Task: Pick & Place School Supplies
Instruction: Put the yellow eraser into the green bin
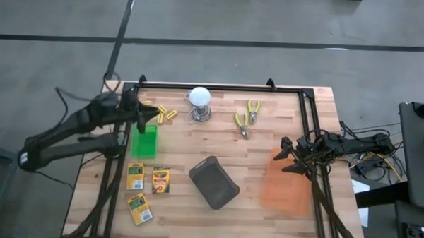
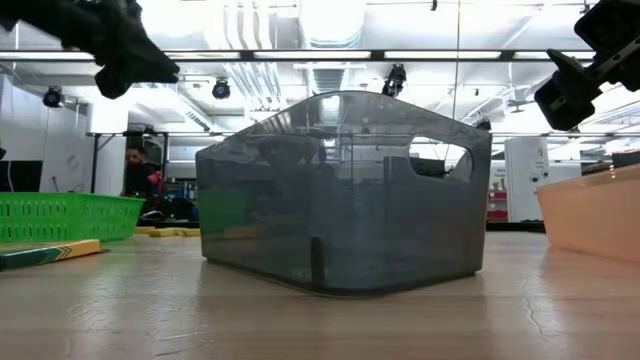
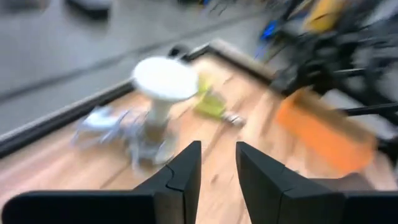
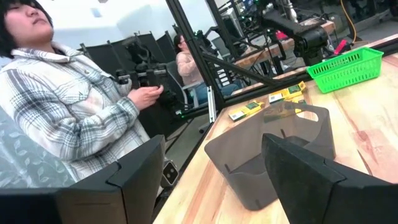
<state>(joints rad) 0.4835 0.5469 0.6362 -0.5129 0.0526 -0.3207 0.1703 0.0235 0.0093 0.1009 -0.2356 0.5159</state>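
Broadly, the wooden surface [image 1: 268,135] carries three bins: an orange bin [image 1: 286,184] by my right side, a grey bin [image 1: 214,183] mid-board, a green basket [image 1: 144,141] under my left arm.

Three crayon boxes [image 1: 136,176] lie flat near the left front edge, two side by side, one just below. Judged light, stiff cardboard, slick faces; best pinched across the narrow width, mid-length.

Yellow stick pieces [image 1: 164,113] sit scattered beyond the green basket, near the white bulb [image 1: 200,97]. Tiny, light, likely to roll; pinch one at mid-length, squarely.

Left gripper [image 3: 217,168] hovers over the basket's far end, fingers narrow with a slim gap, holding nothing. Right gripper [image 4: 211,180] waits over the orange bin, fingers spread wide, empty.
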